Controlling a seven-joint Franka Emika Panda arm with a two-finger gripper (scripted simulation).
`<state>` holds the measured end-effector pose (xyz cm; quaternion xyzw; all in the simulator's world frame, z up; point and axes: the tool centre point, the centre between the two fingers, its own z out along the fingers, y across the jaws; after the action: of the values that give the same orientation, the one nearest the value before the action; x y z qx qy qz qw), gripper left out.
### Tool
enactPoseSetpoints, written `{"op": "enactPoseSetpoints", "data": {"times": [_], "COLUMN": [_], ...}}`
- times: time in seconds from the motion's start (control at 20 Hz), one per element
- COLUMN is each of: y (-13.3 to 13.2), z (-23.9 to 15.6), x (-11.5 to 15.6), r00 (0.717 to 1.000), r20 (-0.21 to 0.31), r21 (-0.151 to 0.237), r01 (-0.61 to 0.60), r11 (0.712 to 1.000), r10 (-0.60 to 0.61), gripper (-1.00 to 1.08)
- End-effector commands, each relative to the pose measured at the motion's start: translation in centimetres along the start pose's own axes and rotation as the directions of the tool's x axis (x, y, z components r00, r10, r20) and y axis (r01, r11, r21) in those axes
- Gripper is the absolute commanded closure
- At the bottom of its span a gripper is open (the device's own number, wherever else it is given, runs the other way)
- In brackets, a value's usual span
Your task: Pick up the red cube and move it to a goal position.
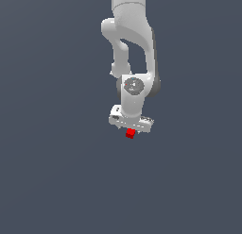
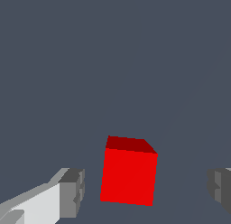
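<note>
In the wrist view, going left to right, one grey fingertip (image 2: 72, 193) comes first, then a gap, then the red cube (image 2: 128, 175), then another gap and the far fingertip at the frame's edge. The gripper (image 2: 146, 191) is spread wide, with the cube between the fingers and touching neither. In the exterior view the white arm (image 1: 134, 44) reaches down over the grey floor (image 1: 47, 171), and the cube (image 1: 130, 133) sits directly under the gripper (image 1: 131, 126), peeking out below it.

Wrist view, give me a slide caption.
Red cube sits between the open jaws, a clear gap on each side, not yet gripped.
</note>
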<state>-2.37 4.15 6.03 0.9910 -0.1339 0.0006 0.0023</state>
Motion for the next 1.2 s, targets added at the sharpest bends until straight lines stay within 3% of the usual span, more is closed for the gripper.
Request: {"op": "enactPoseSetpoints", "data": {"times": [0.0, 0.65, 0.7, 1.15], "y": [-0.3, -1.0, -1.0, -1.0], "z": [1.5, 4.0, 4.0, 4.0], "x": [-0.3, -0.6, -0.6, -0.6], "r00": [0.999, 0.994, 0.994, 0.994], "r20": [0.0, 0.002, 0.002, 0.002], "r21": [0.001, 0.004, 0.004, 0.004], "r01": [-0.04, -0.105, -0.105, -0.105], "r11": [0.999, 0.994, 0.994, 0.994], "r10": [0.04, 0.105, 0.105, 0.105], "gripper": [-0.92, -0.92, 1.08, 1.08]}}
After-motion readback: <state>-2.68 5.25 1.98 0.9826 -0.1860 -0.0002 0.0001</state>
